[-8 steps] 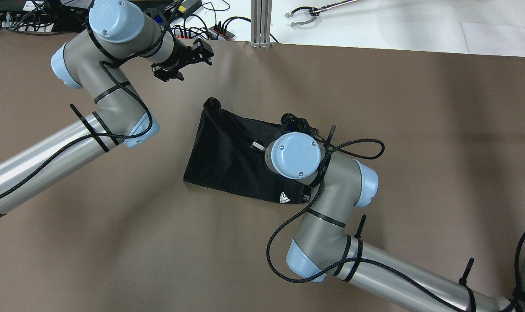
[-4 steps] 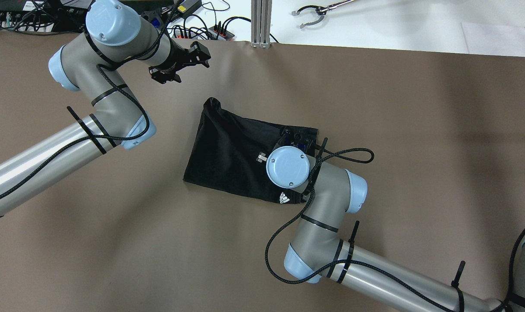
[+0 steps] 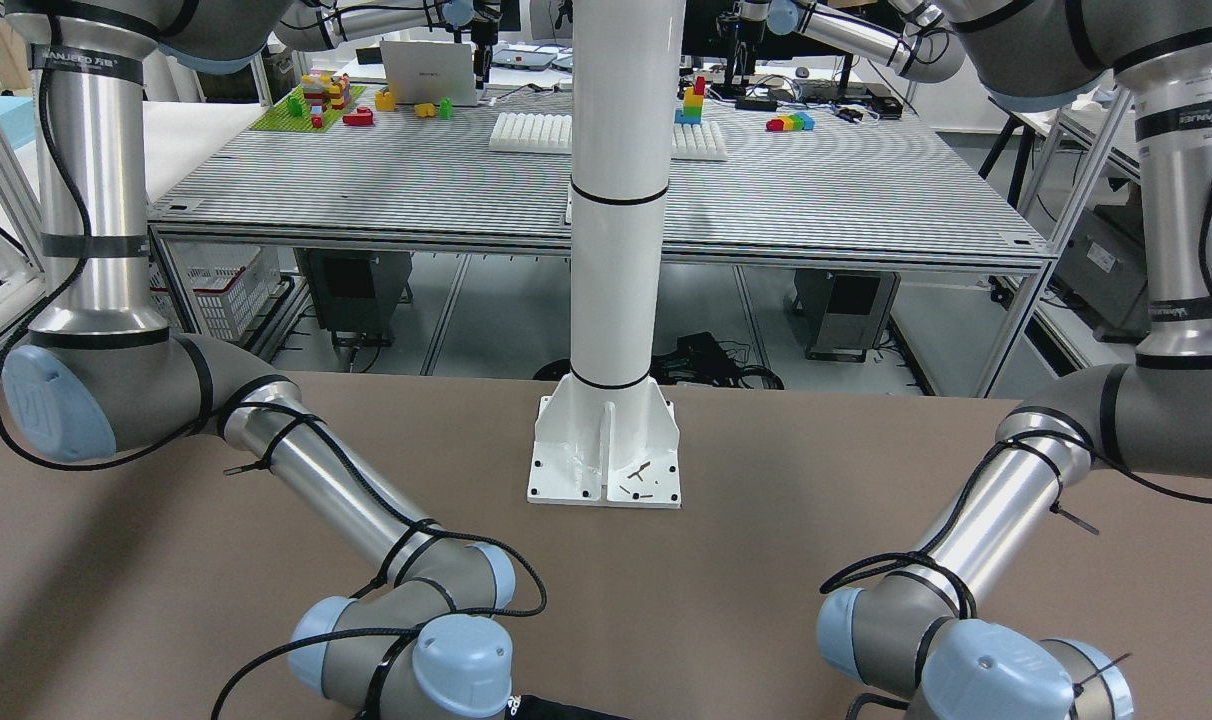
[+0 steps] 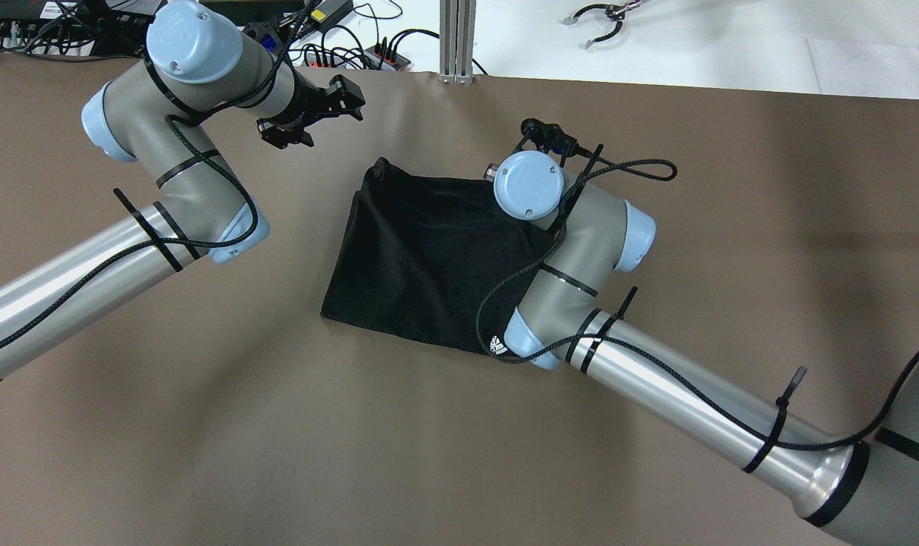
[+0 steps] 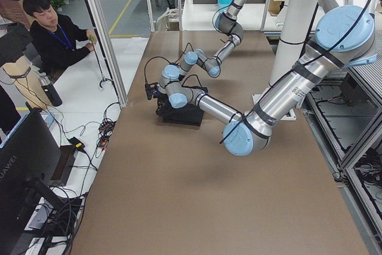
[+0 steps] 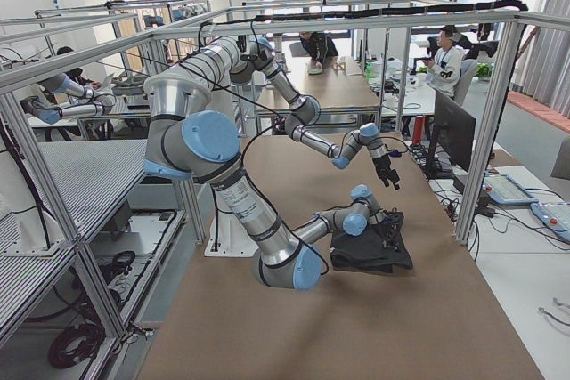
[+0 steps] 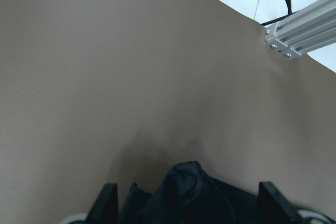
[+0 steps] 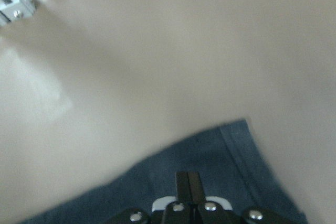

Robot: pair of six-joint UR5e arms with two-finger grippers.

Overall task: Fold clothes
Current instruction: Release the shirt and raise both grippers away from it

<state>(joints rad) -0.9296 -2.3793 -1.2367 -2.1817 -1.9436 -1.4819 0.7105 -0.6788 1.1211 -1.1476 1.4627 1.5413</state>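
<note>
The black garment (image 4: 414, 258) lies on the brown table, its white logo (image 4: 499, 346) at the near right corner. It also shows in the exterior right view (image 6: 374, 254) and the exterior left view (image 5: 182, 114). My right wrist (image 4: 528, 183) hangs over its far right corner and hides the gripper from above. In the right wrist view the right gripper (image 8: 187, 184) has its fingers together over the hemmed fabric (image 8: 226, 156). My left gripper (image 4: 324, 120) is open and empty in the air, beyond the garment's far left corner (image 7: 189, 179).
A power strip and cables (image 4: 368, 53) and an aluminium post (image 4: 457, 38) stand at the table's far edge. The operator holds a grabber tool (image 4: 600, 15) over the white bench beyond. A white pillar base (image 3: 606, 450) is bolted on the robot's side. An operator (image 5: 57, 34) sits past the far edge.
My right wrist has moved toward the far edge, and the garment's far right corner has gone with it, widening the cloth. My left gripper has drifted slightly left and stays open.
</note>
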